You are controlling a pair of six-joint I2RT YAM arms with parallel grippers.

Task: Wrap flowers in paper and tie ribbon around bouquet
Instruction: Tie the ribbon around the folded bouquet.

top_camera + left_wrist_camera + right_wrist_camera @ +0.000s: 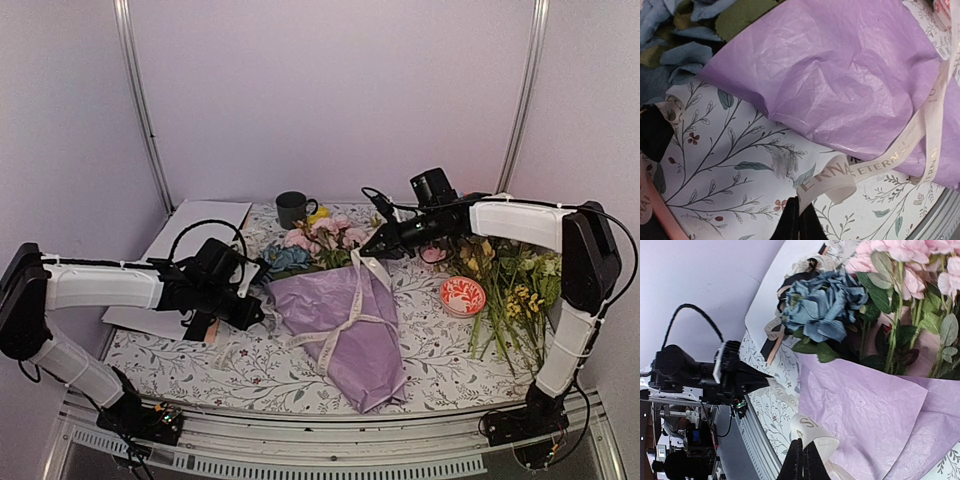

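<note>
The bouquet lies mid-table: a cone of lilac paper (350,335) with pink, blue and yellow flowers (320,240) at its far, wide end. A cream ribbon (352,318) crosses the cone and runs out to both grippers. My left gripper (258,312) sits at the cone's left side, shut on one ribbon end (832,177) just above the tablecloth. My right gripper (372,250) hovers over the wide end, shut on the other ribbon end (812,432), which loops at its fingertips. The right wrist view shows the blue bloom (822,305), pink blooms (910,255) and paper (865,410).
A dark mug (293,208) stands at the back. A flat white sheet (190,235) lies back left. A red-and-white round dish (462,296) and a loose pile of stems (515,290) lie right. The metal table rail (330,440) runs along the front.
</note>
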